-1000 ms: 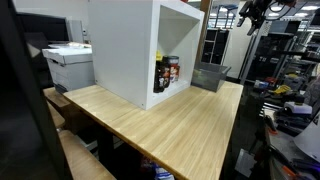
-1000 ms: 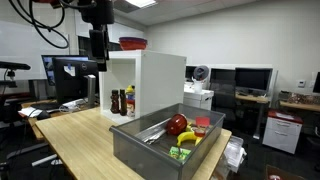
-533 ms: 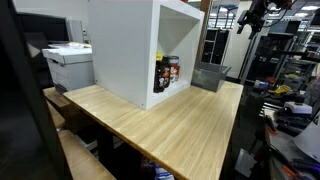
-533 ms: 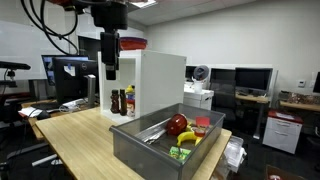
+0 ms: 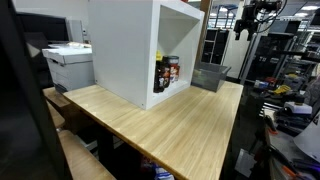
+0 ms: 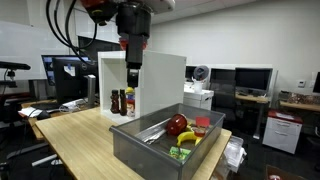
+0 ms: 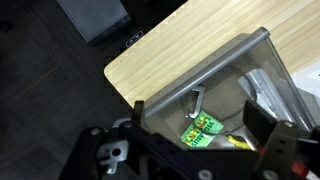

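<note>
My gripper (image 6: pixel 133 80) hangs open and empty, high above the wooden table (image 6: pixel 75 130), in front of the white cabinet (image 6: pixel 160 75). In an exterior view the gripper (image 5: pixel 241 28) shows at the top, above the grey plastic bin (image 5: pixel 210 76). The wrist view looks down past my gripper (image 7: pixel 200 118) into the bin (image 7: pixel 210 65), with a green packet (image 7: pixel 200 130), a bent metal tool (image 7: pixel 194 99) and a banana's (image 7: pixel 238 143) tip between the fingers. The bin (image 6: pixel 145 150) also holds a red apple (image 6: pixel 177 125), the banana (image 6: pixel 190 137) and the green packet (image 6: pixel 179 153).
Sauce bottles (image 6: pixel 122 101) stand inside the open-fronted cabinet (image 5: pixel 130 45), also visible as bottles (image 5: pixel 167 72) in an exterior view. A white storage box (image 5: pixel 68 65) sits beside the table (image 5: pixel 170 125). Desks, monitors and shelving surround the table.
The arm has swung across from beside the cabinet toward the bin, staying high. The jaws have stayed open and nothing on the table has moved.
</note>
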### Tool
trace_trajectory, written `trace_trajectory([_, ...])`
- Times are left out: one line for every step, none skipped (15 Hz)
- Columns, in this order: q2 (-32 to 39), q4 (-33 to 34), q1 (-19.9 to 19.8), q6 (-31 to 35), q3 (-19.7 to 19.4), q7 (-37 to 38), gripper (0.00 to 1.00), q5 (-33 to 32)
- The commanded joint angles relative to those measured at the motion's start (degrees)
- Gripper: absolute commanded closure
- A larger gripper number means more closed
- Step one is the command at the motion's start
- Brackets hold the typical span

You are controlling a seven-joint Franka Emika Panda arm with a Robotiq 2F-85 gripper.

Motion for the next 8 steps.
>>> trace_trajectory([4.15, 3.67, -0.57, -0.50, 1.36, -0.08, 0.00, -3.51])
trace_trajectory([4.91, 4.26, -0.53, -0.48, 1.50, -0.08, 0.00, -4.22])
trace_trajectory([6.00, 5.10, -0.45, -0.31, 1.67, -0.15, 0.00, -5.08])
trace_trajectory([7.22, 6.01, -0.35, -0.12, 1.91, -0.24, 0.00, -5.90])
trace_trajectory([7.73, 6.42, -0.34, -0.13, 2.02, -0.22, 0.00, -6.30])
trace_trajectory([8.88, 7.32, -0.27, 0.02, 2.21, -0.27, 0.00, -6.87])
trace_trajectory([9.76, 7.97, -0.26, 0.53, 2.26, -0.56, 0.00, -6.79])
trace_trajectory([11.04, 9.03, -0.17, 1.13, 2.40, -0.57, 0.00, -6.93])
